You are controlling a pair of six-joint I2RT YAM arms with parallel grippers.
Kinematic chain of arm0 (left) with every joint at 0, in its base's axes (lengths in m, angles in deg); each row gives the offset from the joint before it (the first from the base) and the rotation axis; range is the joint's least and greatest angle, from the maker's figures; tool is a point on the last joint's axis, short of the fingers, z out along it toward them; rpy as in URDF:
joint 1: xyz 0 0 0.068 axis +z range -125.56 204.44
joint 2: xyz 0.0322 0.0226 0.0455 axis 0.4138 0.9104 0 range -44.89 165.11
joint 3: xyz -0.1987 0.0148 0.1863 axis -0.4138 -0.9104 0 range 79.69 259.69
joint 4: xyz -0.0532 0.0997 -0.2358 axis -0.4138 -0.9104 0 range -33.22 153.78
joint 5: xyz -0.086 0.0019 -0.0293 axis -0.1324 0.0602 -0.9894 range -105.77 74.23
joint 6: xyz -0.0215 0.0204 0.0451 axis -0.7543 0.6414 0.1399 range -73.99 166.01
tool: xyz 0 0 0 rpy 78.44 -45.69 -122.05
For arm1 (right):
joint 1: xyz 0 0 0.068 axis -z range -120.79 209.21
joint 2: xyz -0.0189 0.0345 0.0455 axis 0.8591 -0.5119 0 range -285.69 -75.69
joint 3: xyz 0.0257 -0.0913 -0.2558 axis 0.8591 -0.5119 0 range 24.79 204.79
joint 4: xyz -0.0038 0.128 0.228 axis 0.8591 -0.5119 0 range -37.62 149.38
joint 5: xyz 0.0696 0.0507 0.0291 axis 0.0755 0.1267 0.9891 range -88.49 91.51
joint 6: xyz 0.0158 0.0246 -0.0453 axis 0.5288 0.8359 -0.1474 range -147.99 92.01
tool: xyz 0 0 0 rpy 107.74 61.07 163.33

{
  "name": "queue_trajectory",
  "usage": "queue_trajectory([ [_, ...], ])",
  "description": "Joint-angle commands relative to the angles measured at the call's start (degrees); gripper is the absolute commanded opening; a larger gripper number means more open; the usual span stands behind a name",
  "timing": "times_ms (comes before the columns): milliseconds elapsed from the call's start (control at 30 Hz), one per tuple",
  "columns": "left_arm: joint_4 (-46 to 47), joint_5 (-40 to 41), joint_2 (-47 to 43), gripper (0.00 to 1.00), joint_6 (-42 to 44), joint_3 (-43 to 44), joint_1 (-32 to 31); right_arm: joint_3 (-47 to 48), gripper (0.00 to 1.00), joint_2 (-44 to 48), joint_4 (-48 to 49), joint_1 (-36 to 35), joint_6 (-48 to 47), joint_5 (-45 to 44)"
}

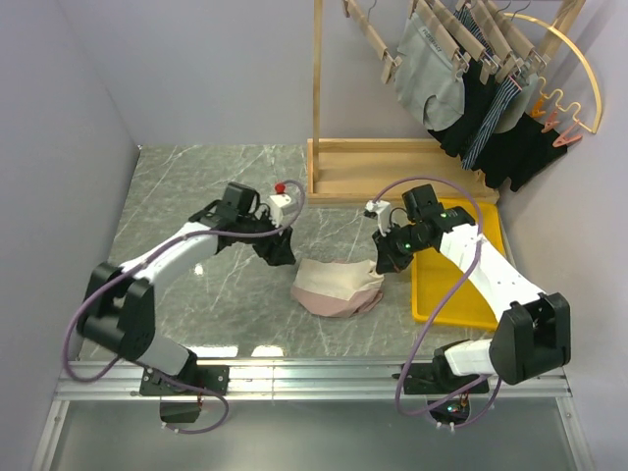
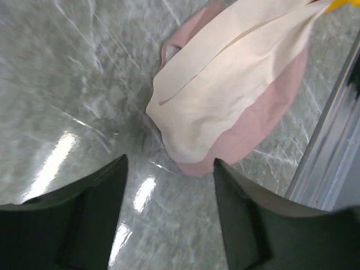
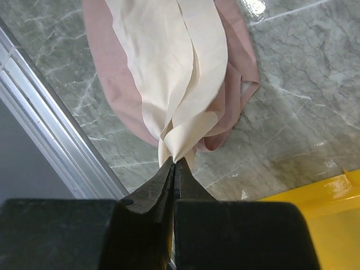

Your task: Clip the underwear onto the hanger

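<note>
The dusty-pink underwear [image 1: 339, 289] with its cream waistband lies crumpled on the marble table between my arms. My right gripper [image 1: 383, 263] is shut on a bunched end of the waistband, seen in the right wrist view [image 3: 174, 162] with the underwear [image 3: 169, 62] stretching away from the tips. My left gripper [image 1: 278, 253] is open and empty just left of the garment; in the left wrist view [image 2: 170, 160] the underwear [image 2: 225, 84] lies just beyond its fingers. A light-wood clip hanger [image 1: 378, 44] hangs empty at the left end of the rack.
A wooden rack base [image 1: 392, 172] stands at the back. Grey briefs [image 1: 427, 78] and dark garments hang on other hangers, beside a gold wire arch [image 1: 579, 69]. A yellow tray [image 1: 461, 294] lies at the right. An aluminium rail [image 1: 314, 368] runs along the near edge.
</note>
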Motion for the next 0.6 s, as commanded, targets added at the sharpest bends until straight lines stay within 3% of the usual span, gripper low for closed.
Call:
queue_trajectory([
  [0,4.98,2.94,4.59,0.64,-2.35,-0.01,-1.72,-1.27,0.0,3.29,1.7,0.03,-0.83,-1.24],
  [300,5.51,2.52,15.85,0.53,-4.1,5.35,-3.92,-3.03,0.0,4.09,3.02,0.12,0.23,-1.77],
  [567,6.83,-4.17,19.01,0.55,-7.0,6.14,-4.0,-1.71,0.0,2.42,3.81,0.12,1.46,-1.07],
])
